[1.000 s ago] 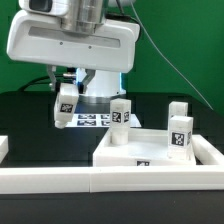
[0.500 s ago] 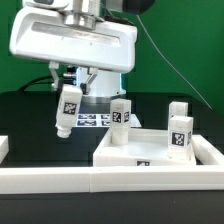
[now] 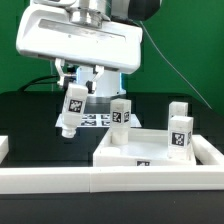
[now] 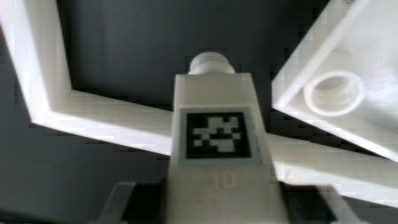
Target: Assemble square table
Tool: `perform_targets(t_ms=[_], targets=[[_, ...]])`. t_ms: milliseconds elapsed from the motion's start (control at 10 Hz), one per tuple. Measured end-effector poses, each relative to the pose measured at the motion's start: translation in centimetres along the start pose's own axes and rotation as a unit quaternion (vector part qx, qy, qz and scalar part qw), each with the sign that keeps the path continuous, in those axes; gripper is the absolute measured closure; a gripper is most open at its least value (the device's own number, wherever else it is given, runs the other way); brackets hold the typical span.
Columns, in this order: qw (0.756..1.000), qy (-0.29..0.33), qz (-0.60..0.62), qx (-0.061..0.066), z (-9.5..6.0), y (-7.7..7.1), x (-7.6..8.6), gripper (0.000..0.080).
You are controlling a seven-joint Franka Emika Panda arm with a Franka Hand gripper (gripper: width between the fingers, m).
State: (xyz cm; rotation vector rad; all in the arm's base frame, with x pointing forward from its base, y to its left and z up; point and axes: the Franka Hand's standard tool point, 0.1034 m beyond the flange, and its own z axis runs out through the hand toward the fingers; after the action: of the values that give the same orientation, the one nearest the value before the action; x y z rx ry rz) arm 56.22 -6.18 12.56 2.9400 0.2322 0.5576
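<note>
The gripper [image 3: 76, 88] held a leg [image 3: 71, 112] tight – tilted – so it could miss the table top [image 3: 150, 150] hole.

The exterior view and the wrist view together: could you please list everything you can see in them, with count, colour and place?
Tabletop: one, white, square with raised rim, at the exterior view's lower right.
Fitted legs: three, white with black-and-white tags, standing on the tabletop: one at the back, two at the exterior view's right.
Held leg: one, white, tagged, tilted in the air, left of the tabletop.
Marker board: one, white, flat on the table behind the held leg.
Border rails: white, along the front edge.
Table: black.
Backdrop: green.
Gripper: one, fingers closed on the held leg.
</note>
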Motion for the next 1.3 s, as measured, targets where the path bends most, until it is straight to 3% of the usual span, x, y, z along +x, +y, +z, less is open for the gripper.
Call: perform_targets(t_ms=[200,300,500,1000,1100,1300], targets=[[1.0,-0.01,0.017,0.021,-0.3,-2.2,1.3,0.0509],[0.999,-0.01,0.024,0.029,-0.4,-2.6,2.3,0.0509],[0.999,-0.007,0.034,0.037,-0.6,-2.0,3.1,0.0509],[0.999,-0.009,0.035,0.037,-0.4,-2.0,2.9,0.0509],[0.995,-0.031,0.076,0.052,-0.1,-1.5,1.9,0.0509],[0.992,-0.042,0.096,0.067,0.0,-2.7,2.0,0.0509]])
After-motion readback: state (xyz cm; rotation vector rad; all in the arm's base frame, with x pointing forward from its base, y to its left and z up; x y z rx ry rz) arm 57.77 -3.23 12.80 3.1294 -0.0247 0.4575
